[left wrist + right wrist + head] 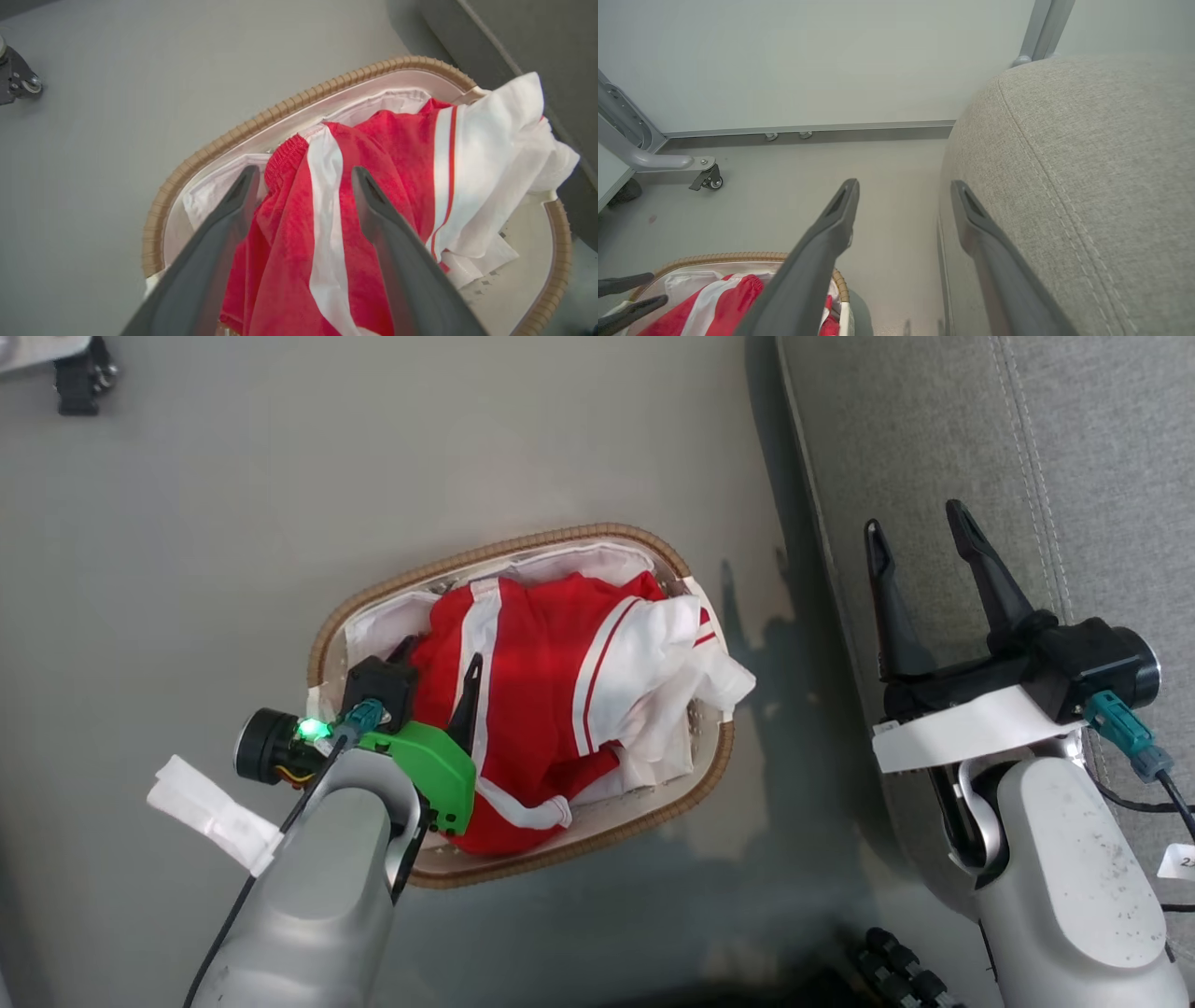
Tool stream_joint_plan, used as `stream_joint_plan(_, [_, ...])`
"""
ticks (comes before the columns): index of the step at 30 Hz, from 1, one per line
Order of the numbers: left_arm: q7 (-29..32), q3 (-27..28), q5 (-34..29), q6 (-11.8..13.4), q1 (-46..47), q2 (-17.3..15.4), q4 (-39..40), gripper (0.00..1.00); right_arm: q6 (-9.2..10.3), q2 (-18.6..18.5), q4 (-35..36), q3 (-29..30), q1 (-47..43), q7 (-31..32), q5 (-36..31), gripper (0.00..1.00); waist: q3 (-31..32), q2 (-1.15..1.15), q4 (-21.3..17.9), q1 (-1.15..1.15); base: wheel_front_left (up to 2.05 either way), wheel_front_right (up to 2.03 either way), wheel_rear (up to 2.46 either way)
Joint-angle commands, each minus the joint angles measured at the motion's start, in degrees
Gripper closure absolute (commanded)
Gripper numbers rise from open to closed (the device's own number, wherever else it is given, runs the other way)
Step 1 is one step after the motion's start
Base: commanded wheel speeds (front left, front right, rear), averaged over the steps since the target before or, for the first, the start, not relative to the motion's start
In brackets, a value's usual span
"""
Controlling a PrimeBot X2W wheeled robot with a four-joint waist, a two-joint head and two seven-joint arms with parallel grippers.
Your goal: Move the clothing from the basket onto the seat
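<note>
The basket (523, 543) stands on the floor, with the clothing (541, 681) heaped in it: red fabric with white stripes and a white sleeve spilling over the right rim. My left gripper (441, 658) is above the basket's left end and is open, its fingers over a red fold with a white stripe. In the left wrist view that gripper (304, 172) has the clothing (397, 140) below its spread jaws. My right gripper (915, 523) hangs open and empty over the left edge of the grey seat (934, 429).
Grey floor surrounds the basket. A metal frame on a castor (710, 179) stands by the far wall, and a dark castor (84, 378) sits at the head view's top left. The seat (1087, 163) rises close to the right of my right gripper (904, 184).
</note>
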State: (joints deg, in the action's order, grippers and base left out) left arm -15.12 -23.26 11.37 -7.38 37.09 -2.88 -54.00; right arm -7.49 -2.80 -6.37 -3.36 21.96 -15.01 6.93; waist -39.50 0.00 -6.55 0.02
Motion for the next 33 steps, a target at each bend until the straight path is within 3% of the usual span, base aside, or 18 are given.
stream_joint_plan(1, [0.4,-0.5,0.9,-0.1,1.9,-0.6,-1.3,0.00,0.00,-0.2,0.3,-0.1,1.0,-0.3,0.5,0.00,-5.1,0.00,-3.3,-0.02,0.00,0.00,0.00])
stream_joint_plan(16, [0.4,-2.1,4.1,0.2,9.6,-2.3,-11.6,0.00,0.00,-0.2,0.8,-1.0,2.4,-0.3,2.7,0.00,-8.7,0.00,-5.1,-0.02,0.00,0.00,0.00])
stream_joint_plan(17, [0.4,-2.3,4.2,0.1,9.8,-2.2,-12.0,0.14,0.00,-0.2,0.8,-1.0,2.4,-0.3,2.8,0.00,-8.6,0.00,-5.1,-0.02,0.00,0.00,0.00])
stream_joint_plan(18, [0.3,-2.5,4.3,0.1,9.9,-2.1,-12.3,0.40,0.00,-0.2,0.7,-1.1,2.3,-0.3,2.9,0.00,-8.5,0.00,-5.1,-0.02,0.00,0.00,0.00])
stream_joint_plan(19, [0.3,-2.8,4.4,0.1,9.9,-2.0,-12.7,0.59,0.00,-0.2,0.6,-1.1,2.3,-0.3,2.9,0.00,-8.2,0.00,-5.1,-0.02,0.00,0.00,0.00])
stream_joint_plan(20, [0.3,-3.2,4.4,0.0,9.7,-1.7,-13.1,0.84,0.00,-0.2,0.4,-1.2,2.1,-0.3,2.8,0.00,-7.9,0.00,-5.1,-0.02,0.00,0.00,0.00])
stream_joint_plan(22, [0.2,-3.7,4.7,-0.1,9.0,-1.4,-13.6,1.00,0.00,-0.2,0.0,-1.4,1.7,-0.3,2.9,0.00,-7.1,0.00,-5.0,-0.02,0.00,0.00,0.00])
stream_joint_plan(33, [-0.1,-5.6,7.1,-0.2,3.1,-0.9,-9.6,1.00,0.01,-0.2,-2.2,-1.7,-0.9,-0.3,1.3,0.00,1.9,0.00,-3.4,-0.02,0.00,0.00,0.00])
